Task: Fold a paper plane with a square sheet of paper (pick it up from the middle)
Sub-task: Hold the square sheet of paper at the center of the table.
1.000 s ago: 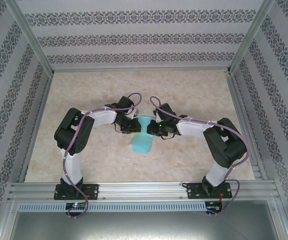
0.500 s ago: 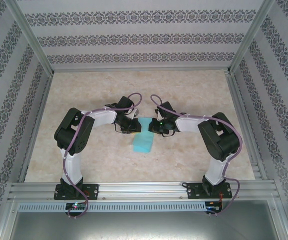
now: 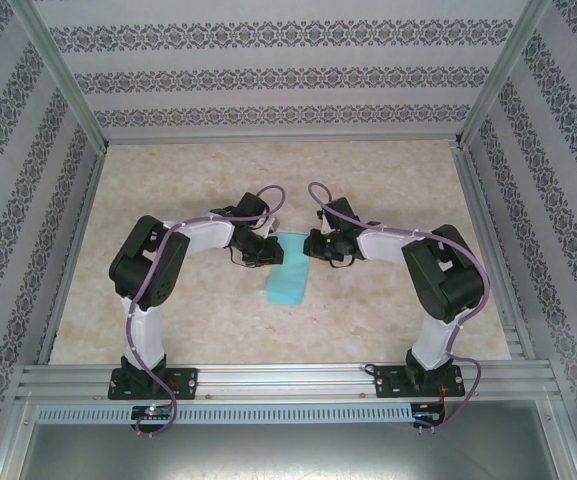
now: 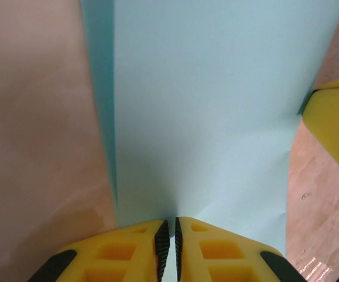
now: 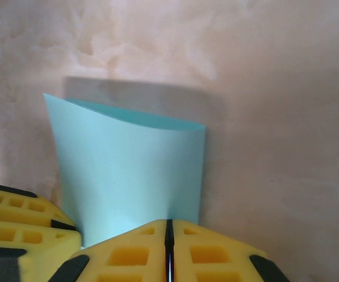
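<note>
Turquoise paper [image 3: 288, 285] lies over the middle of the beige marbled table [image 3: 188, 180], a narrow strip running from between the two grippers toward the near edge. The left arm [image 3: 148, 270] and right arm [image 3: 448, 280] bend inward and meet at the strip's far end. The sheet looks doubled over: from the right wrist its far edge bows open in two layers, and from the left wrist a darker layer shows along one side. Whether its near end rests on the table I cannot tell. The left gripper [image 4: 169, 226] has its yellow jaws mostly closed, pinching the paper's edge. The right gripper [image 5: 169, 226] is nearly closed and empty by the paper, just beside the left one.
</note>
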Robot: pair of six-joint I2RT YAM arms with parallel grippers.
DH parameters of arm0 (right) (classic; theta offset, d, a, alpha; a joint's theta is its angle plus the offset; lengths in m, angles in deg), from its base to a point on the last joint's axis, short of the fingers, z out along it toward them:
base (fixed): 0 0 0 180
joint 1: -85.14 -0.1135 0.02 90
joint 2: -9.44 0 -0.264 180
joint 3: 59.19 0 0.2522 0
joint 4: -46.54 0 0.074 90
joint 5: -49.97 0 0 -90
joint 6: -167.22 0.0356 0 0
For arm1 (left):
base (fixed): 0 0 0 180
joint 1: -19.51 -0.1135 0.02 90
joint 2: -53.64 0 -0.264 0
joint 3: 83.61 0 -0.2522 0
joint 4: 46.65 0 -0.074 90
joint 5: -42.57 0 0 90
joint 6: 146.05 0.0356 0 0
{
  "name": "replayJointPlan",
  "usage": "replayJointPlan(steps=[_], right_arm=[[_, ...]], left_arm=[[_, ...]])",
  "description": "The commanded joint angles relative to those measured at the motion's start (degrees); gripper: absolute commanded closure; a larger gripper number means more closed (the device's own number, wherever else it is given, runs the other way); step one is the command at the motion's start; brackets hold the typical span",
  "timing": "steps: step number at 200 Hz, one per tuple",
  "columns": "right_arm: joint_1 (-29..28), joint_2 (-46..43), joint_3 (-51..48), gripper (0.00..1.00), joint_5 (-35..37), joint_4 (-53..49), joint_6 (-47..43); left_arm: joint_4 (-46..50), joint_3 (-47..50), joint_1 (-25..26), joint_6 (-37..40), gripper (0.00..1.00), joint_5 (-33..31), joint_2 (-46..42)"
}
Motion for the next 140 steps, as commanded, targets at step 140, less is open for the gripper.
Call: replayJointPlan(steps=[140], right_arm=[[4.1, 5.2, 3.8, 0.92, 7.0, -1.6, -5.8]], left_arm=[[5.0, 6.5, 0.6, 2.9, 0.80, -11.6, 7.8]])
